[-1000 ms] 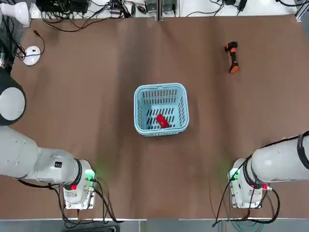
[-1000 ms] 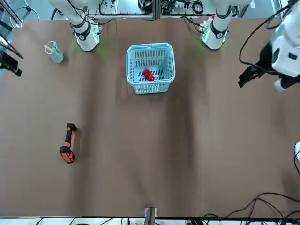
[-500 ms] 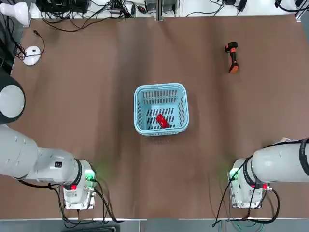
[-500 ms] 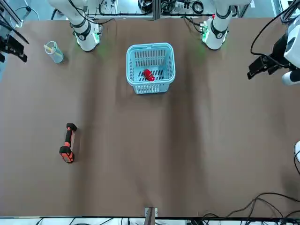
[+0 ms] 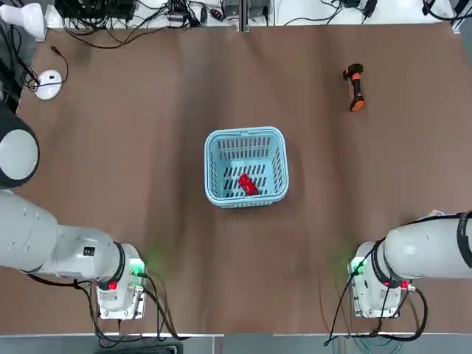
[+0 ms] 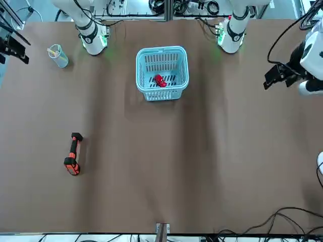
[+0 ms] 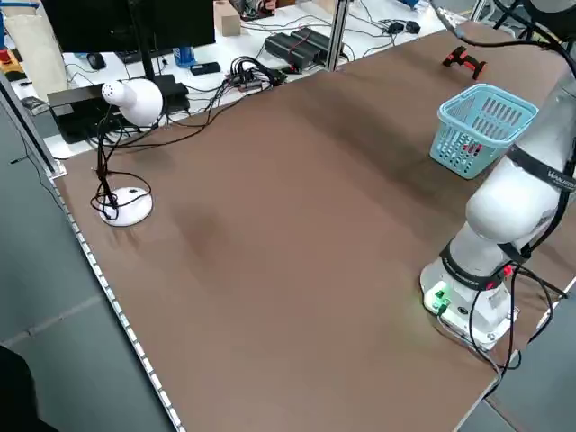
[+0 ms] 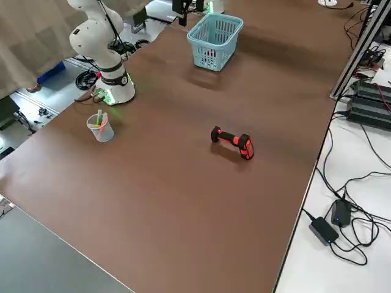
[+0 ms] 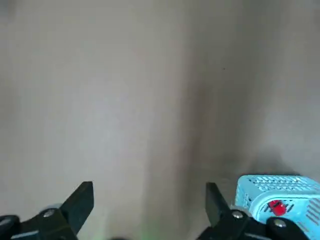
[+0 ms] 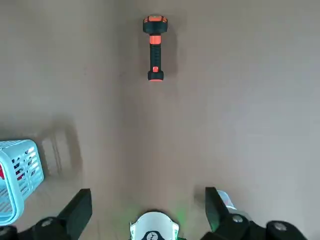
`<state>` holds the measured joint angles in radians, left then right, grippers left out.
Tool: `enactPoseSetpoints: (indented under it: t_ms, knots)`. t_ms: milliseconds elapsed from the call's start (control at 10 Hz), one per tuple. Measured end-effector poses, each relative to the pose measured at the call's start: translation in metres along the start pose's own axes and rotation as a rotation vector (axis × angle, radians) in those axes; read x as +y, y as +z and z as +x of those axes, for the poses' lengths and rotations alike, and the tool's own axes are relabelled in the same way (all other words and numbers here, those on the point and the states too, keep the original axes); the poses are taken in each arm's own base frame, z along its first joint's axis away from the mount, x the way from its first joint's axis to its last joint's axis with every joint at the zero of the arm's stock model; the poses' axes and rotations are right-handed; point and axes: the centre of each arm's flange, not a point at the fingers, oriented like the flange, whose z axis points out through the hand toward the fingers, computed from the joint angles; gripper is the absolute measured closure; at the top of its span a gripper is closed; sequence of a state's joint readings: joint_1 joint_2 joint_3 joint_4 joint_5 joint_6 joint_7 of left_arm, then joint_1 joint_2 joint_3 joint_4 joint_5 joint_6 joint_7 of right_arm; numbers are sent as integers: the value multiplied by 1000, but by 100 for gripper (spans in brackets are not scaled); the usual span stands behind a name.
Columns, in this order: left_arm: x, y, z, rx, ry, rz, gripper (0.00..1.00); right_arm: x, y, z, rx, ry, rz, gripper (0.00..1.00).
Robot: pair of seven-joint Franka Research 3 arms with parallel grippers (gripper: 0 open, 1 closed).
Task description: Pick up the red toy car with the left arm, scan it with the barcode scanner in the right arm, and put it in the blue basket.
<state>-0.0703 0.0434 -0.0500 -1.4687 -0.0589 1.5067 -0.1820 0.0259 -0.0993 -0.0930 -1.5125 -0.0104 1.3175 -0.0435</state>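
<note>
The red toy car [image 5: 248, 184] lies inside the blue basket [image 5: 209, 158] at mid-table, also seen in the front view as car [image 6: 160, 80] and basket [image 6: 137, 65]. On the bare tabletop at the far right lies the orange-and-black barcode scanner [image 5: 355, 88] [image 6: 73, 154], with nothing holding it. My left gripper [image 9: 149, 197] hangs high over the table's left side [image 6: 270, 81], open and empty, well away from the basket. Over the right edge, my right gripper [image 10: 147, 197] [image 6: 20, 54] is open and empty too, with the scanner [image 10: 154, 47] far ahead of it.
A clear plastic cup [image 6: 58, 55] with sticks in it stands near the right arm's base. A white lamp [image 7: 126, 99] and its round foot [image 5: 49, 83] sit at the far left corner. Cables and electronics line the far edge.
Both grippers have drawn back toward the arms' bases, the right one more than the left. The car, basket and scanner have not moved.
</note>
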Motion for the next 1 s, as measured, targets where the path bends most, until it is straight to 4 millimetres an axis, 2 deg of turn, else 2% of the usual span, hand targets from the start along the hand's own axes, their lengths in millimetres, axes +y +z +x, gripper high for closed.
enactPoseSetpoints:
  t_ms: [300,1000]
  knots:
    - [-5,13,-2,16,96,4,1,3,0,0,1,5,0,0]
    - [-9,10,-6,34,117,37,1,2,-1,0,6,4,0,0]
